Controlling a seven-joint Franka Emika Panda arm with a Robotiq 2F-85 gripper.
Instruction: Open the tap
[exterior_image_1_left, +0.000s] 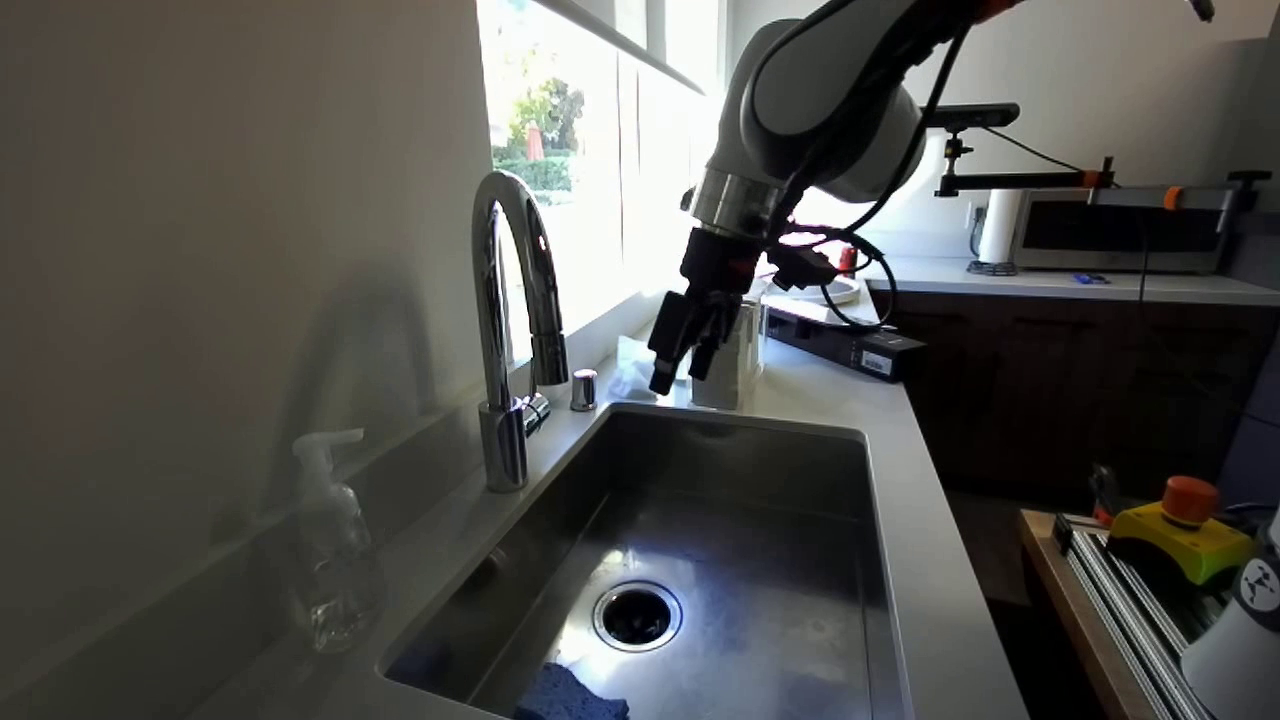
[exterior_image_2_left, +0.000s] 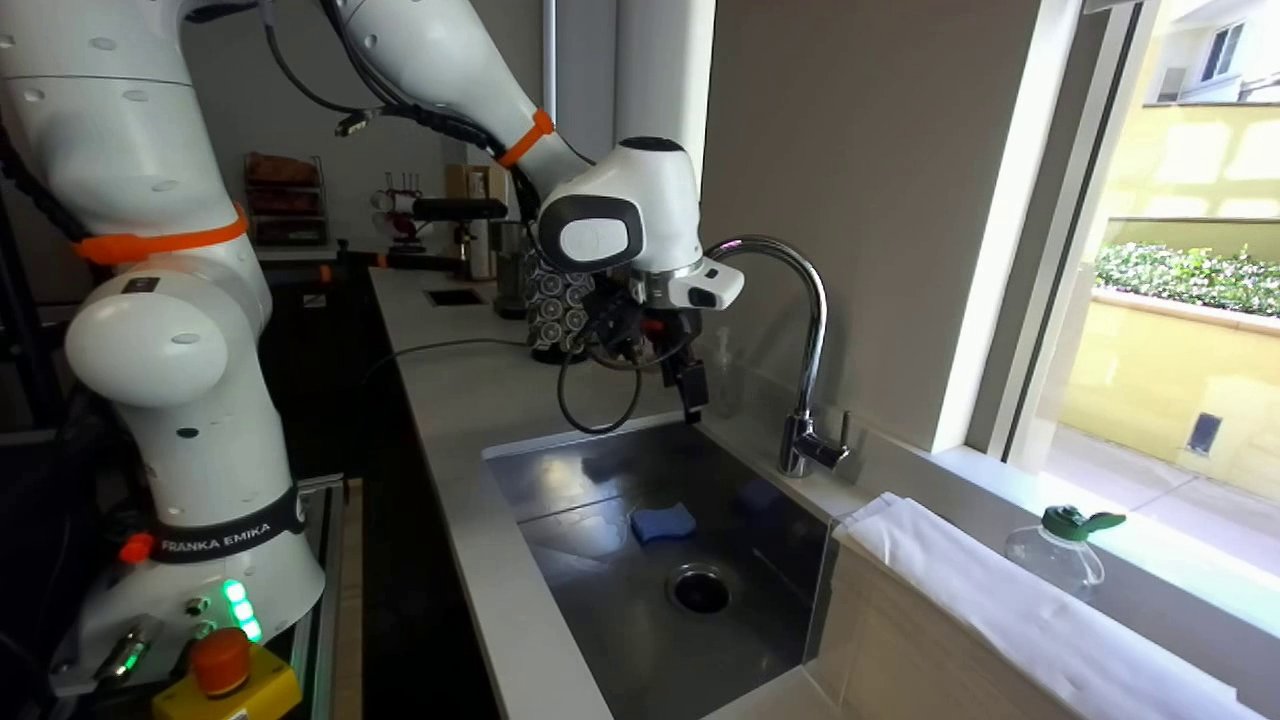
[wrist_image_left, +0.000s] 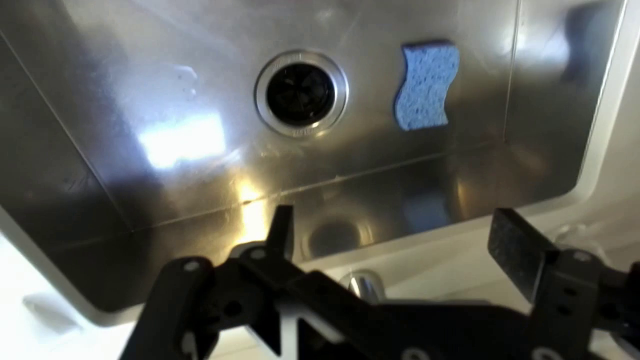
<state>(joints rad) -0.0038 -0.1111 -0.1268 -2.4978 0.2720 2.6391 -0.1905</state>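
Note:
The tap (exterior_image_1_left: 503, 445) is a tall chrome gooseneck standing behind the sink by the wall; it also shows in an exterior view (exterior_image_2_left: 817, 345). Its side lever (exterior_image_1_left: 537, 412) is at the base, and its thin handle stands upright in an exterior view (exterior_image_2_left: 845, 430). In the wrist view a blurred chrome piece (wrist_image_left: 366, 285), probably part of the tap, is partly hidden behind the gripper's linkage. My gripper (exterior_image_1_left: 682, 372) hangs in the air over the sink area, apart from the tap; it also shows in an exterior view (exterior_image_2_left: 692, 395). In the wrist view the black fingers (wrist_image_left: 395, 219) are wide apart with nothing between them.
The steel sink (exterior_image_1_left: 880, 560) holds a blue sponge (wrist_image_left: 427, 86) near the drain (wrist_image_left: 301, 94). A clear soap dispenser (exterior_image_1_left: 335, 570) stands beside the tap. A small chrome cap (exterior_image_1_left: 584, 390), a box (exterior_image_1_left: 722, 375) and a green-capped bottle (exterior_image_2_left: 1060, 555) stand on the counter.

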